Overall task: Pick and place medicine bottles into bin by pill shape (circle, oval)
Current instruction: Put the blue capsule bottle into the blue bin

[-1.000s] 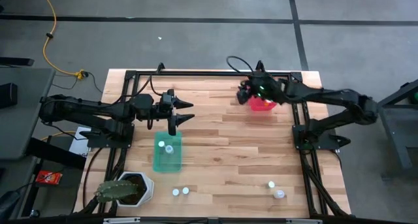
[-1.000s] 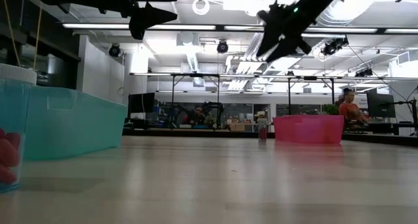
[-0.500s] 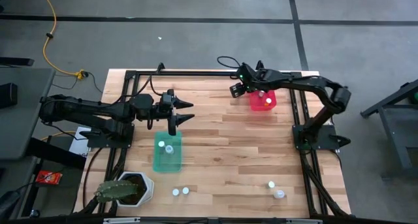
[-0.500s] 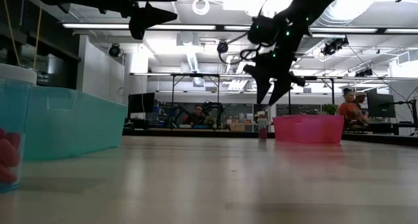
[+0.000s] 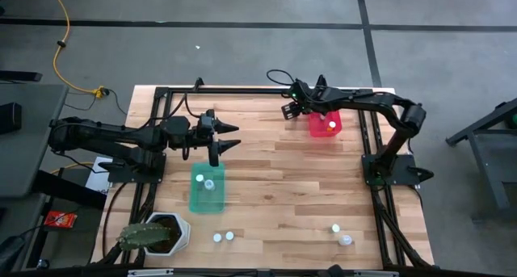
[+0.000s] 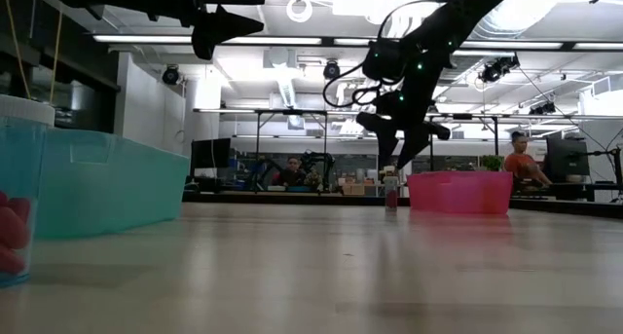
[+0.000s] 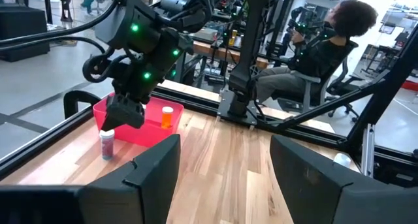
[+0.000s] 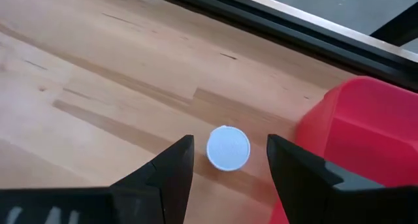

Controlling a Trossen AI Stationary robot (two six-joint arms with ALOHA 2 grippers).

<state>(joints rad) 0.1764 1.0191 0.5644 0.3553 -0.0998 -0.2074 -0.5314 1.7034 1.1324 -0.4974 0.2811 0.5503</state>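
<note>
The right pincer hangs with its two dark fingers spread wide above a small whitish cylindrical medicine bottle with a white round cap; the cap shows between the fingers from the wrist view, untouched. That bottle stands upright on the pale wooden bench near its far edge, just beside the red plastic bin, which sits toward the far right corner with two bottles inside.

The left pincer hovers with its jaws apart and empty, above the bench just beyond the far end of the translucent teal plastic bin on the left half. Two capped bottles lie in that bin.

Near the front edge stand two loose bottles close together, and two more toward the front right corner. A white hexagonal pot holding a green cactus occupies the front left corner.
</note>
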